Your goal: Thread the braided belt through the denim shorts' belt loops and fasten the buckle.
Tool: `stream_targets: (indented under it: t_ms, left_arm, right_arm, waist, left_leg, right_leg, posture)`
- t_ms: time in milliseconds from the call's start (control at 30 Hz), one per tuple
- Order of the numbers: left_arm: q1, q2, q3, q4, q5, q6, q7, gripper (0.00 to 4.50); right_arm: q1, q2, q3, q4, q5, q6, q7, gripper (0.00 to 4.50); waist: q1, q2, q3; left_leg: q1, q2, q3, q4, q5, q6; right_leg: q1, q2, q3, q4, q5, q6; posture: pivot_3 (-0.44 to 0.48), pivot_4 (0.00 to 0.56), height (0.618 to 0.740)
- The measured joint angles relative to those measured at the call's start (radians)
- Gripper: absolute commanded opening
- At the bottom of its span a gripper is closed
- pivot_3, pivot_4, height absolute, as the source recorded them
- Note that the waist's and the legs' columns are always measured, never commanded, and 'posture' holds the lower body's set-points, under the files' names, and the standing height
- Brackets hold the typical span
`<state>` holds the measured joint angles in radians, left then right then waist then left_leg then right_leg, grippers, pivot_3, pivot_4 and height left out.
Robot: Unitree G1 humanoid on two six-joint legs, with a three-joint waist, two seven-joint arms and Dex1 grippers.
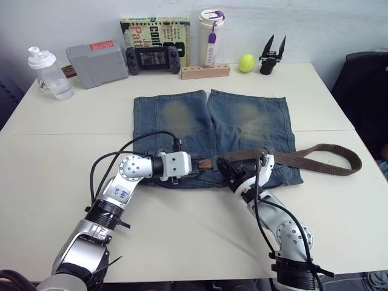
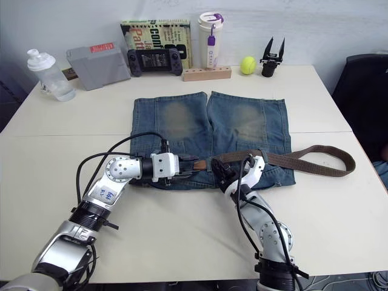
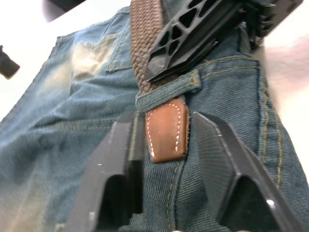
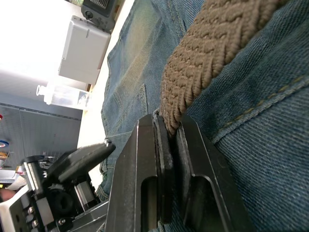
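A: What's laid out, biggest first?

B: The shorts (image 1: 212,130) lie flat, waistband toward the robot. The belt (image 1: 315,159) runs along that waistband from both grippers and trails off past the right gripper's outer side, looping back on bare table (image 1: 339,224).

A: And the grippers?

B: The right gripper (image 4: 169,140) has its fingers nearly closed, pinching the braid edge-on just beside the waistband. The left gripper (image 3: 166,140) is spread to a moderate gap, one finger on each side of the belt's leather tip (image 3: 167,129), touching neither side that I can see.

A: Where's the tip exactly?

B: Just ahead of the left fingers (image 3: 219,154), poking out from under a loop (image 3: 164,92) toward that gripper. The right gripper's finger sits just beyond the loop.

A: So which step?

B: Threading, I'd judge: the tip is through this loop, the buckle not yet dealt with. I can't make out the buckle.

A: Next?

B: Probably closing the left fingers on the tip and drawing it through, while the right feeds slack without bunching the denim.
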<state>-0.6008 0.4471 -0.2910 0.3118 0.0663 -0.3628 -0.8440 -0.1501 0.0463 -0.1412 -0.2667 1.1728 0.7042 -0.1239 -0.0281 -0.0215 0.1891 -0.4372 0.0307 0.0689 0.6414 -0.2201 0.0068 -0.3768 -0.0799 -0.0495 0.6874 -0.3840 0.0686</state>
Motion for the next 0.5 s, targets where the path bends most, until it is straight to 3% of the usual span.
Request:
stream_targets:
  t_ms: [500]
  left_arm:
    - [-0.007, -0.024, -0.013, 0.079, 0.121, -0.053, 0.087, 1.75]
  right_arm:
    - [0.006, 0.0, -0.002, -0.002, -0.005, -0.011, 0.004, 0.0]
  waist:
    - [0.002, 0.0, 0.0]
  left_leg:
    - [0.0, 0.0, 0.0, 0.0, 0.0, 0.0]
  right_leg:
    - [0.0, -0.001, 0.0, 0.0, 0.0, 0.0]
  posture:
    - [0.0, 0.15, 0.693]
